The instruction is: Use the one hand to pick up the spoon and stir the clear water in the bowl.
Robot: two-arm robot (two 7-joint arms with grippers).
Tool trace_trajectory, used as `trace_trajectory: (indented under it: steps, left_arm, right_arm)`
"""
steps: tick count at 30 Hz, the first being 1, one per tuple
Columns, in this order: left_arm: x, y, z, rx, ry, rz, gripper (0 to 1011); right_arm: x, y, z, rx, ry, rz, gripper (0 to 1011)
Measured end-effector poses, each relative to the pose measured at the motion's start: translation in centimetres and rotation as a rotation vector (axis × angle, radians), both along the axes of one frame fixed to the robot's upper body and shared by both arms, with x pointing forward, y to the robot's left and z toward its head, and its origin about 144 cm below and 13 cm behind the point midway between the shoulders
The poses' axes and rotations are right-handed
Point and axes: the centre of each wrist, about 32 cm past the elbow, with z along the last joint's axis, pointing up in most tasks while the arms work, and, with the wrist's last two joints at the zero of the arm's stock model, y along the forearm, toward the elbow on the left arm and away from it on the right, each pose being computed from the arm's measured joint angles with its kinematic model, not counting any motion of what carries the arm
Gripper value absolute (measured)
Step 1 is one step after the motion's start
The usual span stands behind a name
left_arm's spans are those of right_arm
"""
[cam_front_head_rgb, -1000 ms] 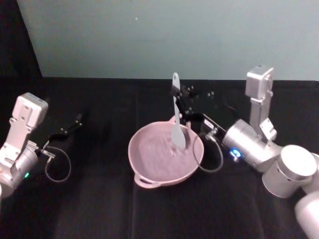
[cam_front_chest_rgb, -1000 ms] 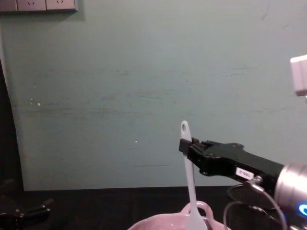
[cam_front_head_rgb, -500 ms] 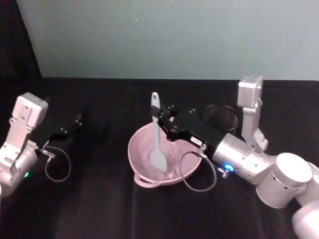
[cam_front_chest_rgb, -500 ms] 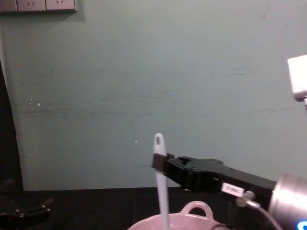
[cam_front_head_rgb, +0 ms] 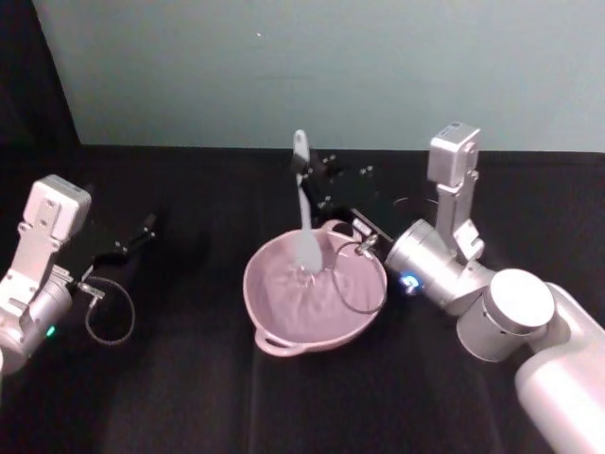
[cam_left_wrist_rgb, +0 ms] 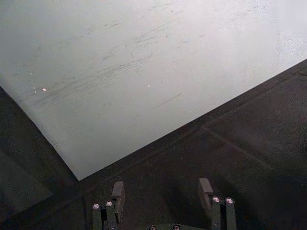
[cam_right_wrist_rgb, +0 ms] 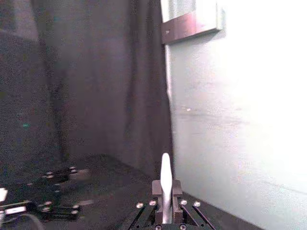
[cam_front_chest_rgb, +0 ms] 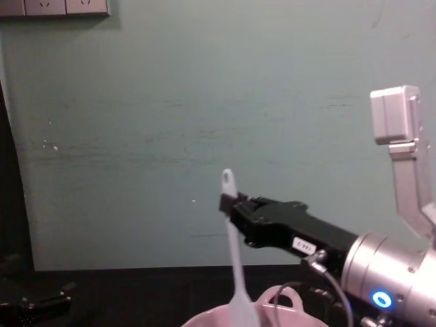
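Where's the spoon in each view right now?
Head view: spoon near upright at centre, scoop in the bowl.
Chest view: spoon low centre, dipping behind the bowl's rim.
Right wrist view: spoon bottom centre, between the fingers.
Left wrist view: parked left gripper faces wall and table.
Shared landmark: right gripper shut on the handle.

Lab-like test bench: black-draped table, bare teal wall

White spoon upright in pink bowl
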Motion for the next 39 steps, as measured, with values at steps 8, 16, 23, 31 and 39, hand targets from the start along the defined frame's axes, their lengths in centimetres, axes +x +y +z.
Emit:
trace_trajectory:
  steps: [8,16,23,31,39]
  left_arm:
    - [0.0,0.0,0.0,0.0,0.0,0.0,1011]
    - [0.0,0.0,0.0,0.0,0.0,0.0,1011]
    - [0.0,0.0,0.0,0.0,0.0,0.0,1011]
    - [0.0,0.0,0.0,0.0,0.0,0.0,1011]
    - [0.0,0.0,0.0,0.0,0.0,0.0,1011]
  right_arm:
    - [-0.4,-3.0,0.8,-0.051,-0.023,-0.028,119]
    - [-2.6,-4.3,1.2,-0.042,0.027,0.076,119]
    - [-3.9,-3.0,0.7,-0.014,0.063,0.178,118]
    - [-2.9,-0.4,0.3,0.009,-0.005,0.178,119]
    - [-0.1,-0.1,-0.4,-0.042,-0.056,0.073,119]
